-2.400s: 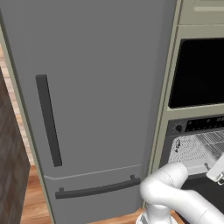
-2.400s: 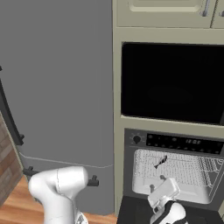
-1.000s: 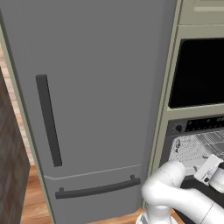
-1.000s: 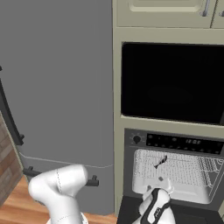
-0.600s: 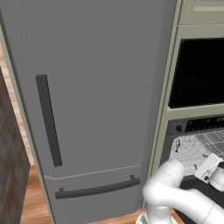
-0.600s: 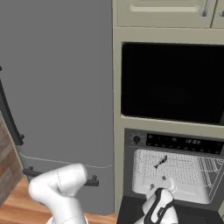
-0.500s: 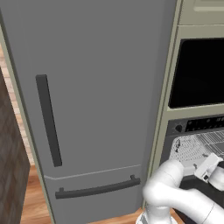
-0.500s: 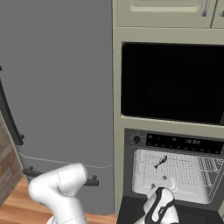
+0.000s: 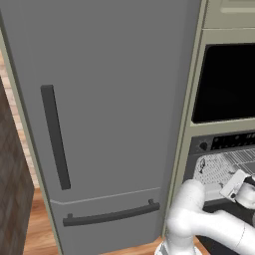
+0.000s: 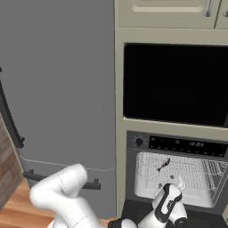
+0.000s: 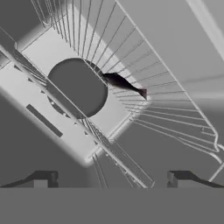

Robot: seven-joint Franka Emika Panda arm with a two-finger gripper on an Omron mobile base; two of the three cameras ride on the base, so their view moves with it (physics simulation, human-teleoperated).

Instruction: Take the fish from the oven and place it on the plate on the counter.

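Jaws apart, the gripper (image 11: 109, 179) faces the oven (image 10: 178, 178); its fish (image 11: 124, 84) on the rack looks light, slippery, best pinched mid-body.

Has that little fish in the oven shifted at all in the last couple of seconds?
No. The fish lies at the same spot on the oven rack, below the control strip.

Glossy white rounded arm (image 10: 62, 189) links (dark joints), dark pincer (image 11: 111, 177) tips.

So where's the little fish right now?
The fish lies on a wire rack inside the open oven, below the dark control strip. In the hand view it sits ahead of the open hand, untouched.
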